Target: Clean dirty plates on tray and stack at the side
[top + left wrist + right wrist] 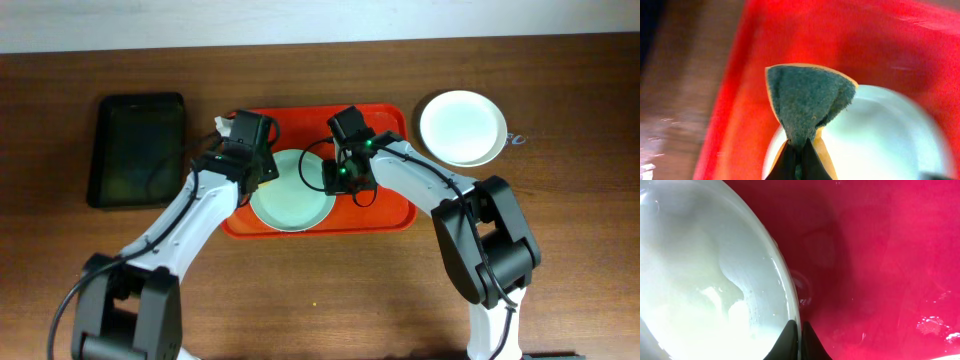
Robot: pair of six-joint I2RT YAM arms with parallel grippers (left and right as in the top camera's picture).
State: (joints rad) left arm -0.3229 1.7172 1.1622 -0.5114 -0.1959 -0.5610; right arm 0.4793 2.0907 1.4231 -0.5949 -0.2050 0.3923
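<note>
A pale mint-green plate lies in the red-orange tray. My left gripper is shut on a green-and-yellow sponge, held at the plate's left rim over the tray. My right gripper is shut on the plate's right rim, one finger inside and one outside, above the tray floor. A white plate stack sits on the table right of the tray. How many plates are in it cannot be told.
A black rectangular tray lies at the far left of the brown wooden table. A small metal object lies by the white plate's right edge.
</note>
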